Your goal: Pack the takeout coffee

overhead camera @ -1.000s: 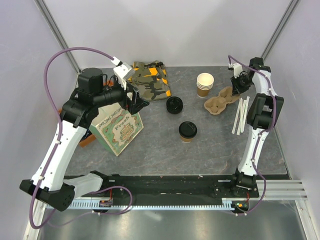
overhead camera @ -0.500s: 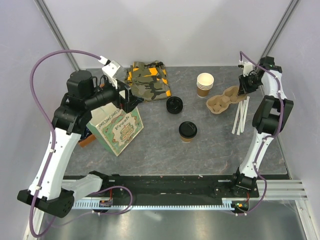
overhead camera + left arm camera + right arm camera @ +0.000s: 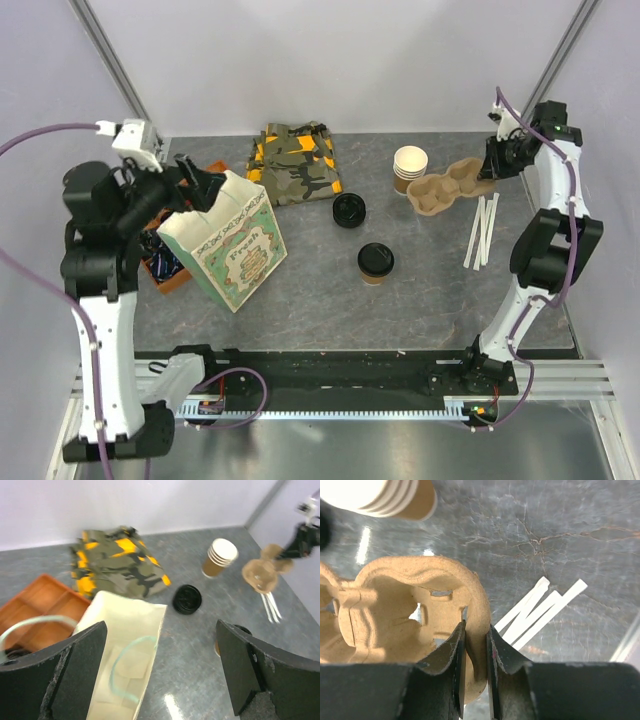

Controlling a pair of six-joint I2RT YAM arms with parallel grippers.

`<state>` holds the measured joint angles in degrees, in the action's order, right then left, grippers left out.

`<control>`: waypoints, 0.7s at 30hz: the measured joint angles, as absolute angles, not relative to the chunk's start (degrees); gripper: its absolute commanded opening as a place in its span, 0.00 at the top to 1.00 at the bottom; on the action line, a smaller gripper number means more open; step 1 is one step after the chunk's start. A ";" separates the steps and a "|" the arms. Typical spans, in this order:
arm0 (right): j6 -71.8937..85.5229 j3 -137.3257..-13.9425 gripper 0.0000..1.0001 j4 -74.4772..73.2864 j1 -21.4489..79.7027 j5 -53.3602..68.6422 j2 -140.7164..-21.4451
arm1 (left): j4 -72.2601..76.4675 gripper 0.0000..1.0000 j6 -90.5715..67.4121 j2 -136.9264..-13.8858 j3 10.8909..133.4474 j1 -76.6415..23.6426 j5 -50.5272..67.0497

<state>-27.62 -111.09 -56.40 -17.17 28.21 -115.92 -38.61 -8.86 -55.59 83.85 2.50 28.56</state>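
Observation:
The takeout coffee (image 3: 376, 262), a brown paper cup with a black lid, stands upright mid-table; in the left wrist view only its edge (image 3: 219, 647) shows beside a finger. The printed paper bag (image 3: 232, 245) stands at the left with its mouth (image 3: 125, 645) open upward. My left gripper (image 3: 200, 186) hovers open over the bag's back left rim, with nothing between its jaws (image 3: 160, 675). At the back right, my right gripper (image 3: 493, 165) is shut on the rim of a brown pulp cup carrier (image 3: 448, 187) (image 3: 405, 605), its fingers (image 3: 455, 655) pinching the carrier's wall.
A loose black lid (image 3: 348, 210) lies behind the coffee. A stack of lidless paper cups (image 3: 410, 168) stands beside the carrier. White straws (image 3: 482, 230) lie at the right. A camouflage cloth (image 3: 296, 162) sits at the back and an orange tray (image 3: 163, 268) behind the bag.
The left arm swung left and drew back, its gripper now at the bag's back left. The right arm moved toward the back right, carrying the cup carrier with it.

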 measured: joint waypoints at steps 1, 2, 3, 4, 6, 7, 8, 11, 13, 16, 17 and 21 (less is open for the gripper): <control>-27.14 -110.50 1.00 -56.18 -17.17 28.27 -114.56 | -39.24 0.03 -8.95 -53.89 83.85 3.51 27.29; -26.55 -109.51 1.00 -55.96 -17.17 28.25 -112.88 | -40.05 0.02 -8.95 -52.18 83.88 4.14 25.52; -26.11 -108.20 1.00 -55.61 -17.15 28.25 -111.11 | -40.80 0.02 -8.93 -51.11 83.90 4.69 24.12; -25.71 -106.32 1.00 -55.13 -17.08 28.25 -109.23 | -42.04 0.02 -8.91 -49.69 83.90 5.65 21.39; -25.67 -103.37 1.00 -54.87 -16.78 28.18 -106.78 | -44.12 0.02 -8.88 -47.55 84.01 7.46 17.28; -25.71 -102.13 1.00 -54.68 -16.51 27.97 -106.17 | -44.97 0.02 -8.88 -47.09 84.01 8.08 15.79; -25.80 -100.64 1.00 -54.59 -16.03 27.24 -105.67 | -45.89 0.01 -8.88 -46.81 84.01 8.75 14.39; -26.83 -96.16 1.00 -53.84 -13.41 25.28 -105.80 | -48.80 0.00 -8.91 -47.09 83.99 9.93 11.55; -27.03 -92.79 1.00 -52.66 -11.75 24.14 -106.00 | -50.94 0.00 -9.06 -47.92 84.07 11.92 10.63; -26.72 -88.20 0.96 -49.69 -10.37 22.79 -106.08 | -53.65 0.01 -10.22 -49.93 84.68 16.34 11.00; -26.41 -86.89 0.94 -48.45 -10.35 22.35 -106.13 | -54.59 0.01 -10.74 -50.68 84.88 17.89 11.55; -24.75 -83.31 0.92 -43.22 -10.52 21.04 -106.63 | -58.02 0.01 -12.60 -52.90 85.45 22.26 13.80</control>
